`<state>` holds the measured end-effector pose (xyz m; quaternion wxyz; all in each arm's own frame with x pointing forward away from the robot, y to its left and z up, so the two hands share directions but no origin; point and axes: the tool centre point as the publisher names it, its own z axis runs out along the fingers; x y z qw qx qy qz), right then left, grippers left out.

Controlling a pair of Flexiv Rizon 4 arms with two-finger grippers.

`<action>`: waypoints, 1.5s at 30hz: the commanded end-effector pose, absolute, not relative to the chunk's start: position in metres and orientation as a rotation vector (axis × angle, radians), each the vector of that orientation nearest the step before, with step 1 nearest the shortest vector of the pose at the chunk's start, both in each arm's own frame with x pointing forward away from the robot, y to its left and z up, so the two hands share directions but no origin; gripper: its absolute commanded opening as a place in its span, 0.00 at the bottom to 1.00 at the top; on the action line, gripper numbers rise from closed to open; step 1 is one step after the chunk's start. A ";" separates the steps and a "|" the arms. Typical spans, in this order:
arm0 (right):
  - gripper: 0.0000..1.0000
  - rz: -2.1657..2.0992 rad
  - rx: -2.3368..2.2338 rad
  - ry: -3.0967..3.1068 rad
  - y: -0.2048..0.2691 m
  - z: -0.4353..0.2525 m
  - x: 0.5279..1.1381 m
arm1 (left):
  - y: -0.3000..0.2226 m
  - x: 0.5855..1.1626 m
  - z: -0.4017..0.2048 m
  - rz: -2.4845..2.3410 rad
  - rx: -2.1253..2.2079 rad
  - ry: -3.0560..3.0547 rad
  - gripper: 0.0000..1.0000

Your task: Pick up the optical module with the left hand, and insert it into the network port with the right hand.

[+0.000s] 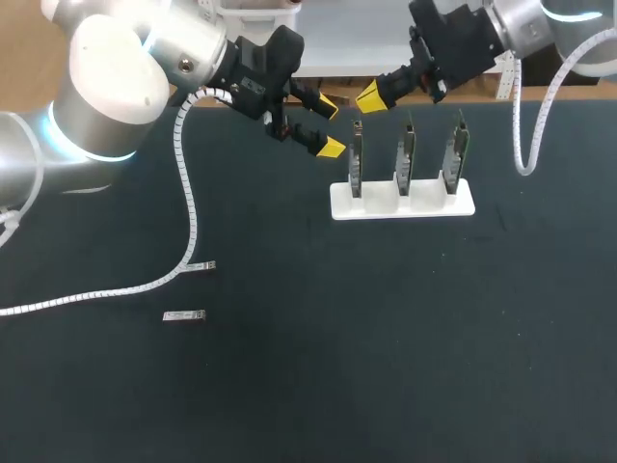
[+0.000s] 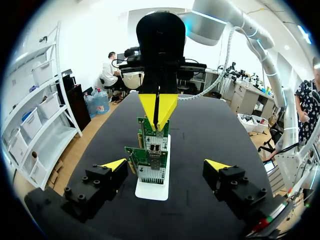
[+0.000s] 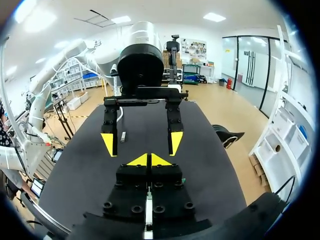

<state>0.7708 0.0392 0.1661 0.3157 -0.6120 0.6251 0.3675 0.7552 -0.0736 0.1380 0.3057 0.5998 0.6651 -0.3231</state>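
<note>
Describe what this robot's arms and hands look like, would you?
The left arm and right arm are both silvery-white, with rounded joints and glowing light-blue rings. The left hand and right hand are black blocks, each with two fingers that end in bright yellow wedges. A white ribbed cable hangs from each arm.

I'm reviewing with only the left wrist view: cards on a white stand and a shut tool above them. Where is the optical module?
Observer: The optical module lies flat on the table, on the left arm's side, far from the stand.
Operator: Only one?
Observer: A second module lies close by, beside the white cable.
Operator: How many cards?
Observer: Three cards, upright, apart, in a row along the stand.
</note>
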 end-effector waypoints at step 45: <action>0.00 0.960 -1.645 1.735 0.046 0.138 0.778 | -0.075 0.757 0.138 -0.855 1.590 1.766 1.00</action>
